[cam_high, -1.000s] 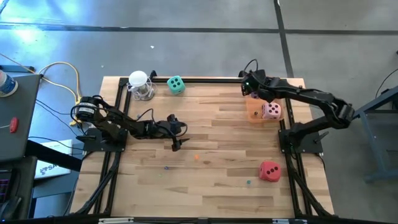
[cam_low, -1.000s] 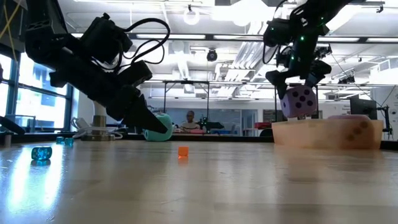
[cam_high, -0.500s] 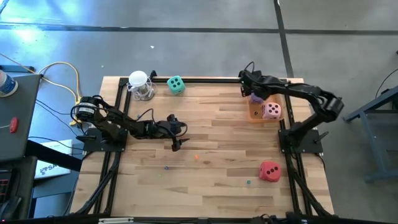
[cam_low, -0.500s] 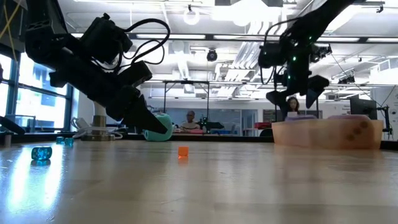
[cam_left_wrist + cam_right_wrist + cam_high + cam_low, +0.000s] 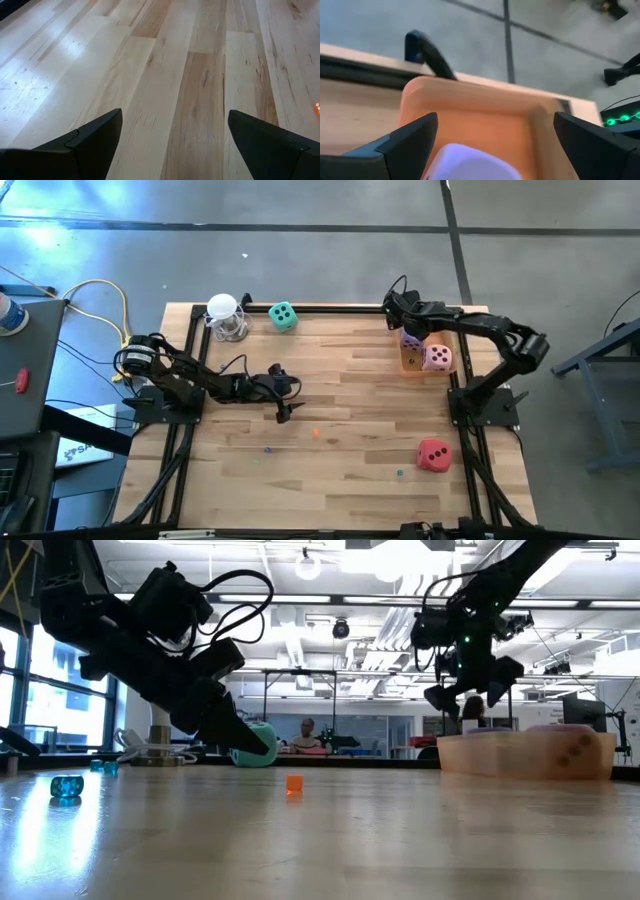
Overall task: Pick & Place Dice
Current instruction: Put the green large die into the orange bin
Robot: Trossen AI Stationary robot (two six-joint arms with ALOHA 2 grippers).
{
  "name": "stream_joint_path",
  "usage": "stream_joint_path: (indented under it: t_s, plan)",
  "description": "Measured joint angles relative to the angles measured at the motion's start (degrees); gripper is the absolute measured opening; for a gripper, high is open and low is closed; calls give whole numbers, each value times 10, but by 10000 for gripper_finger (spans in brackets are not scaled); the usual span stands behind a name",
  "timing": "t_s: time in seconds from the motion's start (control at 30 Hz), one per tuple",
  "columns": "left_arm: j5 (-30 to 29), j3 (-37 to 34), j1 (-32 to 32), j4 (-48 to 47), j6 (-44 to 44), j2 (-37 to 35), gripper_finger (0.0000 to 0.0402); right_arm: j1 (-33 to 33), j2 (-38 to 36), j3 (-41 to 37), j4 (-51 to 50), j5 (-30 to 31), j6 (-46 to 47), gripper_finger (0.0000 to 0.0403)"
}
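An orange tray point(image 5: 403, 366) at the table's far right holds the pink die point(image 5: 436, 358) and the purple die point(image 5: 410, 338), both resting on its floor. My right gripper point(image 5: 395, 313) hangs open above the tray's far left corner, with the purple die point(image 5: 465, 162) below it and nothing between its fingers. In the low view the tray's wall point(image 5: 530, 755) hides the purple die. The mint green die point(image 5: 284, 316) sits at the far edge. The red die point(image 5: 432, 454) sits near the front right. My left gripper point(image 5: 284, 392) waits open over bare wood at mid-left.
A white round-topped object point(image 5: 226, 318) stands at the far left beside the green die. Tiny beads lie on the wood: an orange one point(image 5: 316, 433) and a blue one point(image 5: 267, 448) near the middle, and another point(image 5: 400, 473) by the red die. A black frame borders the table.
A second ago the purple die sat between my right gripper's fingers above the tray. It has since dropped into the tray and now lies beside the pink die. My right gripper has sunk a little and shifted toward the table's far left, tipping further down.
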Motion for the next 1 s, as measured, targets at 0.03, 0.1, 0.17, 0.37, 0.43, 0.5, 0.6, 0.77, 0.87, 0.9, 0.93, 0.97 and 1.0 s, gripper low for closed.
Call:
stream_joint_path:
  t_s: [0.03,0.1,0.17,0.37,0.43,0.5,0.6,0.77,0.87,0.9,0.93,0.97,1.0]
  plan:
    - [0,0,0,0,0,0,353,4,-6,0,1,3,0,389]
    - [0,0,0,0,2,0,353,18,-20,0,2,1,0,389]
    - [0,0,0,0,9,0,353,39,-37,0,4,2,-7,389]
    - [0,0,0,0,15,0,353,129,-99,0,19,2,-26,389]
    - [0,0,0,0,15,0,353,167,-117,0,22,2,-33,389]
    - [0,0,0,0,15,0,353,203,-129,0,23,-3,-36,389]
    - [0,0,0,0,16,0,353,253,-138,0,26,-28,-36,389]
    - [0,0,0,-1,16,0,353,324,-128,0,41,-91,-41,389]
    - [0,0,0,-11,16,-3,353,355,-116,0,51,-109,-42,389]
    - [0,0,0,-17,16,-8,353,363,-110,0,57,-109,-42,389]
    - [0,0,0,-29,16,-17,353,369,-104,0,66,-109,-42,389]
    - [0,0,0,-45,16,-27,353,375,-100,0,72,-108,-42,389]
    - [0,0,0,-58,16,-38,353,377,-97,0,72,-108,-42,389]
